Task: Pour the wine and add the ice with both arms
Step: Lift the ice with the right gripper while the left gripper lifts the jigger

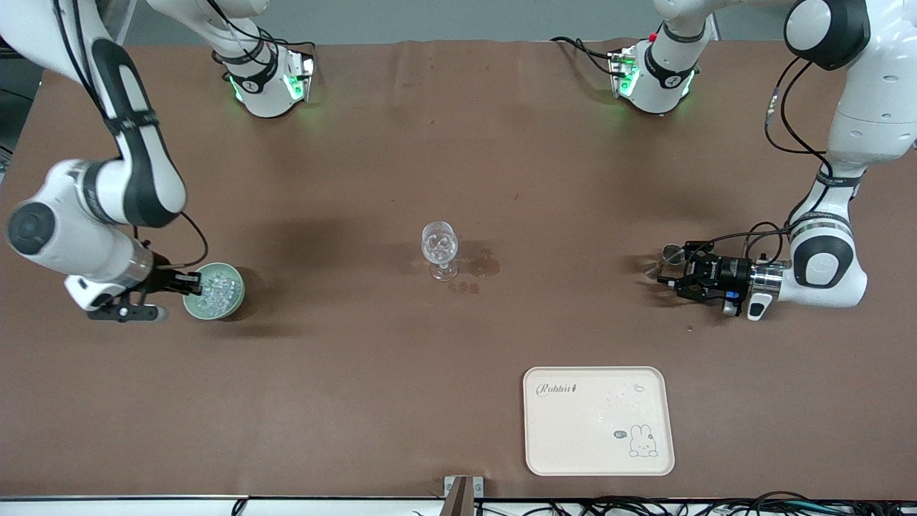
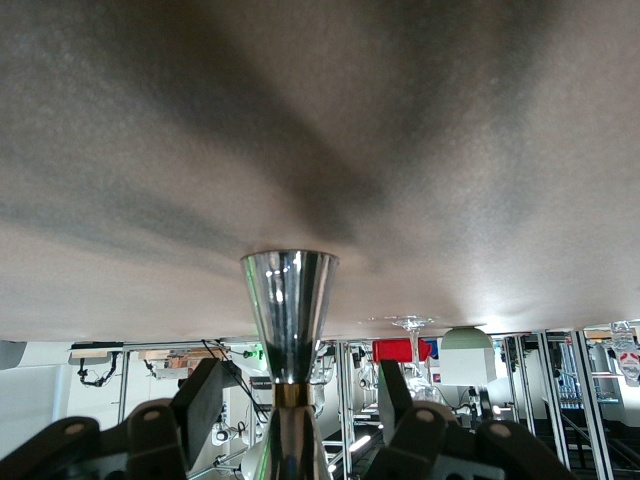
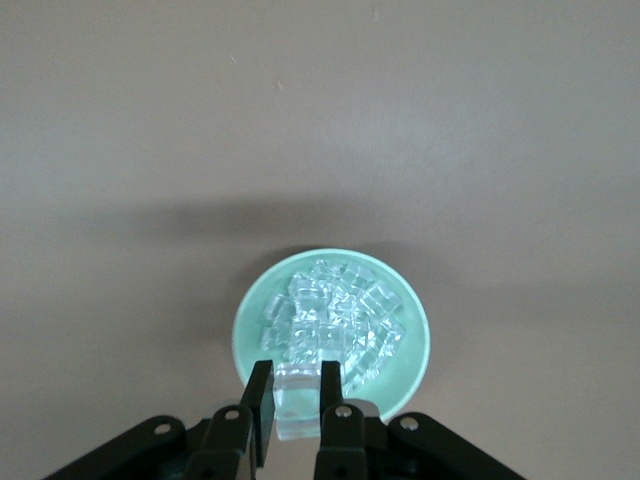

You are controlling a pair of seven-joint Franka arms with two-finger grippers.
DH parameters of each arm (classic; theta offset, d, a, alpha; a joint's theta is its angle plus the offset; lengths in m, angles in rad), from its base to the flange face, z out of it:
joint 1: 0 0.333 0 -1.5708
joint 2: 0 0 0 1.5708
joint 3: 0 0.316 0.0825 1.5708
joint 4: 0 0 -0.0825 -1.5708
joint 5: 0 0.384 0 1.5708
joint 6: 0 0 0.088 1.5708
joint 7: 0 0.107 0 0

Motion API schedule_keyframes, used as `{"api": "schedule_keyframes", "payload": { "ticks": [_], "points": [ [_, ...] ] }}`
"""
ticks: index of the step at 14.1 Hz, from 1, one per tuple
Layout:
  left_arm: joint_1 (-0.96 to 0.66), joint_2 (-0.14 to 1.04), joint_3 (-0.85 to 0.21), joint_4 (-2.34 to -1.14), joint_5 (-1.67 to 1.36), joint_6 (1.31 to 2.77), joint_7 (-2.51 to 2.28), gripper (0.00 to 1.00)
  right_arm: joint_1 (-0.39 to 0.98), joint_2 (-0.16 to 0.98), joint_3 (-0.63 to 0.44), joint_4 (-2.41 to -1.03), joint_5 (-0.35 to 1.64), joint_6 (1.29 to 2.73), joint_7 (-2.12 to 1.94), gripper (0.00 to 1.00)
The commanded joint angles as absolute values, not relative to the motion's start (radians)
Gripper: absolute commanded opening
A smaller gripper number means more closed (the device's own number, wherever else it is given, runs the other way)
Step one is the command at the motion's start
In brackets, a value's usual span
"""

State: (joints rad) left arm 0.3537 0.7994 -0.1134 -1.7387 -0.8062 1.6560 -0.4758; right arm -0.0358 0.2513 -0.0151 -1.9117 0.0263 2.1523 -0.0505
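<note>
A pale green bowl (image 1: 215, 290) heaped with ice (image 3: 335, 320) stands toward the right arm's end of the table. My right gripper (image 3: 296, 372) is over the bowl's rim, shut on one clear ice cube (image 3: 298, 405); in the front view it (image 1: 188, 281) sits at the bowl's edge. A clear stemmed wine glass (image 1: 439, 249) stands mid-table. Toward the left arm's end stands a shiny metal jigger (image 2: 290, 300). My left gripper (image 2: 298, 400) lies low and level around its waist, open, with a gap on each side; the front view shows it (image 1: 666, 276) there.
A cream tray (image 1: 598, 419) with a rabbit drawing lies nearer the front camera, toward the left arm's end. Wet stains (image 1: 483, 266) mark the brown cloth beside the glass. Both arm bases (image 1: 269, 82) (image 1: 655, 79) stand along the table's back edge.
</note>
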Motion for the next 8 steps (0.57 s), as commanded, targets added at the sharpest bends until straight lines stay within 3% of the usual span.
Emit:
{"api": "schedule_keyframes", "payload": {
  "ticks": [1,4,8],
  "points": [
    [0.354,0.804,-0.115,-1.735,-0.824,1.640,-0.477,0.60,-0.034,0.157,-0.017,-1.856,0.031,2.009,-0.052,0.06],
    [0.354,0.804,-0.115,-1.735,-0.824,1.638,-0.477,0.50,-0.035,0.077,-0.017,-1.795,0.031,1.872,-0.051,0.07],
    [0.354,0.805,-0.115,-1.735,-0.824,1.638,-0.479,0.29,-0.035,-0.038,-0.018,-1.778,0.031,1.770,-0.051,0.06]
  ]
}}
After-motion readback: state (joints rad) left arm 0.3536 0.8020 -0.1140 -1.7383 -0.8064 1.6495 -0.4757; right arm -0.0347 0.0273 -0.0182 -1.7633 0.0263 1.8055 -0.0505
